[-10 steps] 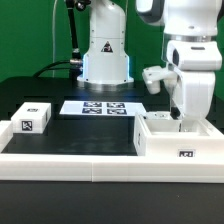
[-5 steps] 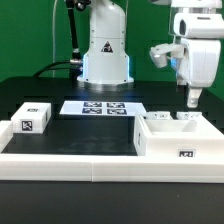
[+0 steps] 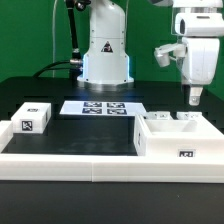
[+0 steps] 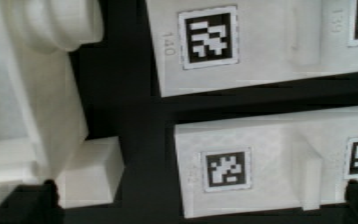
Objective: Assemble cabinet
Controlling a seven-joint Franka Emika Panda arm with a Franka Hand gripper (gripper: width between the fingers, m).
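The gripper (image 3: 194, 98) hangs in the air at the exterior view's right, fingers pointing down. They read as one pale tip, so I cannot tell whether they are spread or pressed together, and nothing shows between them. The cabinet box (image 3: 172, 140), white and open at the top, sits on the black table (image 3: 100, 132) below the gripper in the exterior view and clear of it, with a marker tag on its front face. A small tagged panel piece (image 3: 32, 118) lies well apart at the exterior view's left, behind the long white rail (image 3: 70, 162). The marker board (image 3: 100, 107) lies farther back. The wrist view shows white tagged panels (image 4: 282, 60) separated by dark gaps.
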